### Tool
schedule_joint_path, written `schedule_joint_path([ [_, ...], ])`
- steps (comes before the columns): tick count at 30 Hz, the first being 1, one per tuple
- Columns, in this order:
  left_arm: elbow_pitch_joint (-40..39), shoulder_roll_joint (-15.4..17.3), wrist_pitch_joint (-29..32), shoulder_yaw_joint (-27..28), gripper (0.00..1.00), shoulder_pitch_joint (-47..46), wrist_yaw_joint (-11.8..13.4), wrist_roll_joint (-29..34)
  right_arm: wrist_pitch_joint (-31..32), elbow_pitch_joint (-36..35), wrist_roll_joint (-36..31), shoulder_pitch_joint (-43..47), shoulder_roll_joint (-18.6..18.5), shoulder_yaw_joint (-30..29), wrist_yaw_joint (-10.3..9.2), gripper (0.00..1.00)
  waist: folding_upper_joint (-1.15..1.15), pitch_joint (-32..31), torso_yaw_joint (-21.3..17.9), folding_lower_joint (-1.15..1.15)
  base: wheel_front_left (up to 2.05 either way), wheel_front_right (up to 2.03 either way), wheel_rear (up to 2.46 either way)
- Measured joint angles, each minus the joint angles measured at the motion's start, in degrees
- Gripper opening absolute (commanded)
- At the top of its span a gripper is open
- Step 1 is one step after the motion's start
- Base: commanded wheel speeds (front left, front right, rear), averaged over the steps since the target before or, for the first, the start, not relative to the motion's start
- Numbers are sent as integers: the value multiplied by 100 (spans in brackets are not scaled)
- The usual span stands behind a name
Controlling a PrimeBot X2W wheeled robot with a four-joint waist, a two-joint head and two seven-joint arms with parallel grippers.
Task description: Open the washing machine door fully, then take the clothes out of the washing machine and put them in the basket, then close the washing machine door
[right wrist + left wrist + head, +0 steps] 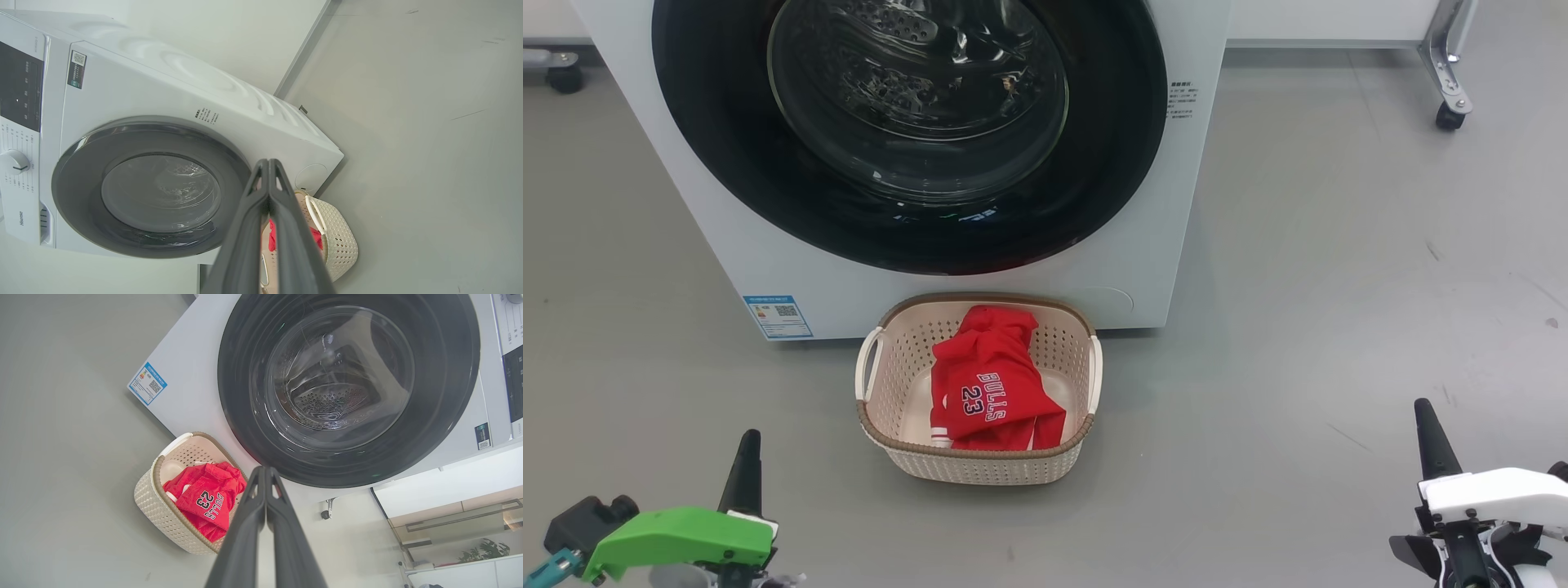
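The white washing machine stands ahead with its round black door closed flat against the front. On the floor just before it sits the cream basket. Inside lies the clothes, a red "BULLS 23" jersey. My left gripper is shut and empty, low at the left, well short of the basket. Over at the lower right, my right gripper is shut too, holding nothing.
Grey floor spreads on both sides of the washer. A wheeled metal leg stands at the far right and a castor at the far left. A blue label marks the washer's lower left corner.
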Motion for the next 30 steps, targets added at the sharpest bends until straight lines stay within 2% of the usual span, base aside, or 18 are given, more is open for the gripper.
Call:
schedule_joint_path([
  [30,193,2,459,493,0,-110,-434,-2215,434,485,2135,-464,5,-269,298,0,0,-100,-144,0,0,0,0],
])
